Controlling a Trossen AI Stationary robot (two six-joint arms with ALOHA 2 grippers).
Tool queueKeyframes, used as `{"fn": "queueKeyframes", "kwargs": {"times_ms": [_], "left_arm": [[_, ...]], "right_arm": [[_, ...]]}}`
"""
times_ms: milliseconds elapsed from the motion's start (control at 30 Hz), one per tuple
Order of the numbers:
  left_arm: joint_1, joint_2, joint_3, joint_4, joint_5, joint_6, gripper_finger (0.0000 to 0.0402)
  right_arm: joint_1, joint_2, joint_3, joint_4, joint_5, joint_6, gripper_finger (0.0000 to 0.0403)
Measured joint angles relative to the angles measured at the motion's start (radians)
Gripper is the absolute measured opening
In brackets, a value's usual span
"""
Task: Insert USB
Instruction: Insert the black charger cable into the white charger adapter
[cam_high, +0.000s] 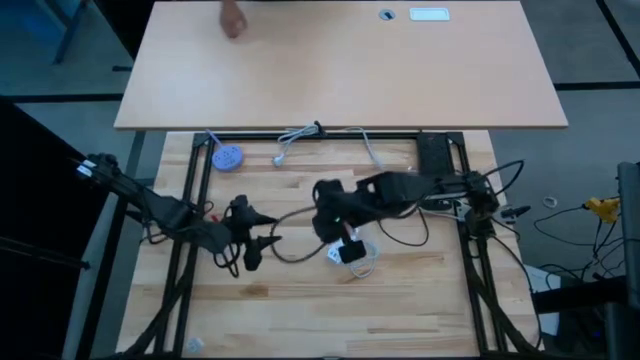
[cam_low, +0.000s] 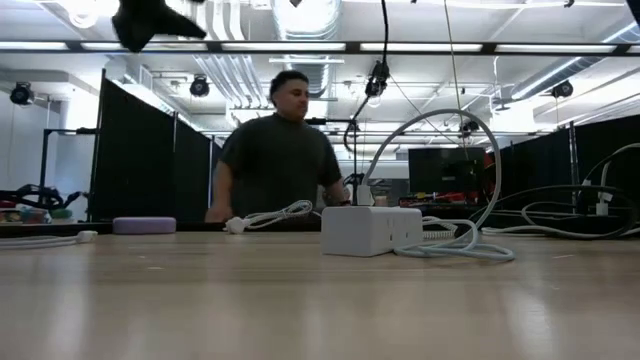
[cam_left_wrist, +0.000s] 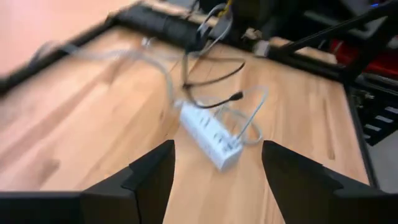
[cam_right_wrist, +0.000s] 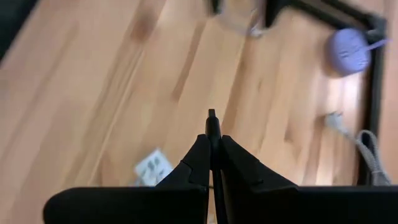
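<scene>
A white power strip (cam_high: 350, 252) lies on the wooden table near the middle, with its white cable looped beside it; it also shows in the left wrist view (cam_left_wrist: 211, 137) and in the low view (cam_low: 370, 230). My right gripper (cam_high: 325, 218) hovers just left of and above the strip, shut on a thin black piece (cam_right_wrist: 212, 121). A black cable with a plug end (cam_left_wrist: 237, 96) hangs in a loop over the strip. My left gripper (cam_high: 255, 245) is open and empty, left of the strip, with its fingers (cam_left_wrist: 155, 174) pointing toward it. My right gripper pinches the thin black piece between its two shut fingers (cam_right_wrist: 199, 158). Only the piece's narrow tip (cam_right_wrist: 212, 117) sticks out past the fingertips. The fingers slant down toward the table, and the piece is clear of it. The fingers hide the rest of the piece.
A purple disc (cam_high: 228, 157) and a white cable with a plug (cam_high: 282, 157) lie at the far left inside the black frame (cam_high: 300, 136). A second table (cam_high: 340, 70) stands beyond, where a person (cam_low: 280, 150) reaches with a hand (cam_high: 232, 20).
</scene>
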Motion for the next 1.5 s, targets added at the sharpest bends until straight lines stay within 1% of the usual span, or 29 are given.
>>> {"fn": "queueKeyframes", "kwargs": {"times_ms": [167, 300, 367, 667, 733, 867, 933, 1033, 1133, 1167, 1233, 1300, 1367, 1433, 1500], "left_arm": [[0.0, 0.002, -0.063, -0.008, 0.024, -0.139, 0.0215], [-0.001, 0.019, -0.081, -0.002, 0.041, -0.196, 0.0202], [-0.001, 0.026, -0.082, 0.017, 0.056, -0.199, 0.0197], [-0.002, 0.06, -0.082, 0.106, 0.06, -0.145, 0.0177], [-0.002, 0.066, -0.082, 0.115, 0.059, -0.138, 0.0173], [-0.001, 0.072, -0.082, 0.113, 0.067, -0.138, 0.0166], [0.0, 0.072, -0.082, 0.121, 0.109, -0.138, 0.0163], [-0.003, 0.073, -0.082, 0.176, 0.226, -0.131, 0.0156], [-0.02, 0.1, -0.039, 0.175, 0.331, -0.133, 0.0148], [-0.031, 0.116, -0.016, 0.15, 0.364, -0.126, 0.0144], [-0.059, 0.158, 0.045, 0.044, 0.422, -0.11, 0.0138], [-0.095, 0.213, 0.122, -0.097, 0.465, -0.097, 0.0133], [-0.139, 0.276, 0.196, -0.235, 0.53, -0.067, 0.0129], [-0.187, 0.339, 0.267, -0.331, 0.601, -0.041, 0.0128], [-0.241, 0.396, 0.328, -0.422, 0.65, -0.028, 0.0128]], "right_arm": [[0.017, 0.051, 0.0, -0.102, 0.0, -0.091, 0.0], [0.025, 0.085, -0.001, -0.151, 0.0, -0.112, 0.0], [0.031, 0.087, -0.001, -0.15, 0.002, -0.108, 0.0], [0.059, 0.087, -0.001, -0.15, 0.006, -0.082, 0.0], [0.06, 0.083, -0.001, -0.153, 0.04, -0.079, 0.0], [0.058, 0.031, -0.001, -0.155, 0.18, -0.094, 0.0], [0.051, -0.002, 0.001, -0.151, 0.21, -0.084, 0.0], [0.037, -0.039, 0.001, -0.147, 0.21, -0.021, 0.0], [0.026, -0.065, 0.001, -0.143, 0.211, 0.048, 0.0], [0.024, -0.072, 0.001, -0.143, 0.211, 0.066, 0.0], [0.023, -0.082, 0.001, -0.143, 0.213, 0.095, 0.0], [0.025, -0.083, 0.001, -0.144, 0.211, 0.114, 0.0], [0.028, -0.083, 0.001, -0.15, 0.209, 0.133, 0.0], [0.032, -0.083, 0.001, -0.167, 0.209, 0.157, 0.0], [0.038, -0.083, 0.001, -0.186, 0.209, 0.179, 0.0]]}}
